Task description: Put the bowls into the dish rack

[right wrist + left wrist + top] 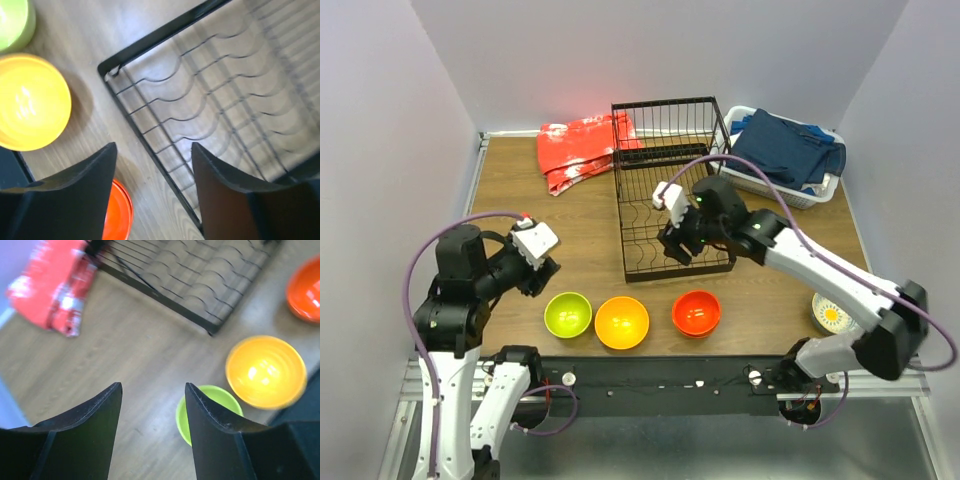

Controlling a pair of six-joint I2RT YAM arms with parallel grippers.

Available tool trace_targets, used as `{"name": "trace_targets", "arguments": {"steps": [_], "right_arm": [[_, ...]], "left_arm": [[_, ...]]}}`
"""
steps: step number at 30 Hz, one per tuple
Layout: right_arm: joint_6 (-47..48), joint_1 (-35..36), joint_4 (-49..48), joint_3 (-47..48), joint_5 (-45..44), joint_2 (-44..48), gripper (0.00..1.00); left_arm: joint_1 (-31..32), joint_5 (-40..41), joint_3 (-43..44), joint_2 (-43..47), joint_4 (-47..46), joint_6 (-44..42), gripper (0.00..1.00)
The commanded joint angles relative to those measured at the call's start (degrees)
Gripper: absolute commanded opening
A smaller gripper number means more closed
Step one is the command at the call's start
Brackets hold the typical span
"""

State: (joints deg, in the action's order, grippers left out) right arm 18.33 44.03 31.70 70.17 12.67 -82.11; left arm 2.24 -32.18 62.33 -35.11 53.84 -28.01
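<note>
Left gripper (152, 387) is released, nothing between its jaws, hanging over bare table (125, 340) just beside the green bowl (568, 314). Right gripper (154, 150) is likewise spread and empty, above the near end of the rack (620, 230). My read: a bowl pick comes next. To do it well, drop one finger inside the rim and one outside, pinch the wall, then stand the bowl in a slot. Count: four bowls, all on the table, none racked: green, yellow (621, 321), red (696, 312), white (830, 316) far right; one rack; two grippers
</note>
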Motion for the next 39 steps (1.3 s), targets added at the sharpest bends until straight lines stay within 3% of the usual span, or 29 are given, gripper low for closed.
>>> {"name": "trace_targets", "arguments": {"steps": [1,4,5,9,14,17,24,34,39], "right_arm": [[-5.7,-0.4,-1.4,-4.1,-11.0,9.1,0.77],[-7.2,-5.2,-0.9,-5.2,-12.0,12.7,0.8],[-7.8,-9.7,-0.5,-4.9,-12.1,12.8,0.8],[-10.7,-20.6,-0.4,-1.7,-11.7,12.4,0.81],[-8.8,-22.3,-4.8,-3.8,-15.4,14.2,0.82],[-6.7,-22.6,-5.9,-5.3,-17.9,15.3,0.82],[-4.1,-23.2,-6.7,-8.6,-20.5,19.3,0.82],[-4.1,-25.7,-5.8,-9.0,-20.4,21.4,0.82],[-4.6,-26.7,-5.9,-10.2,-19.6,22.6,0.82]], "left_arm": [[0.0,-10.8,-1.7,-2.0,13.0,-10.1,0.63],[2.3,-14.0,-1.3,-4.9,17.5,-17.1,0.64],[3.7,-14.6,-0.9,-5.8,20.0,-20.6,0.64],[15.0,-11.0,-1.5,-11.3,19.4,-21.1,0.65],[39.0,0.7,-7.7,-13.1,8.6,-12.0,0.65],[49.0,7.2,-10.2,-13.0,4.4,-8.2,0.64],[53.6,13.5,-17.0,-15.1,-5.5,-2.7,0.58],[61.5,18.6,-22.9,-17.0,-8.8,-1.1,0.47],[65.3,25.5,-24.9,-18.6,-12.1,-1.3,0.42]]}}
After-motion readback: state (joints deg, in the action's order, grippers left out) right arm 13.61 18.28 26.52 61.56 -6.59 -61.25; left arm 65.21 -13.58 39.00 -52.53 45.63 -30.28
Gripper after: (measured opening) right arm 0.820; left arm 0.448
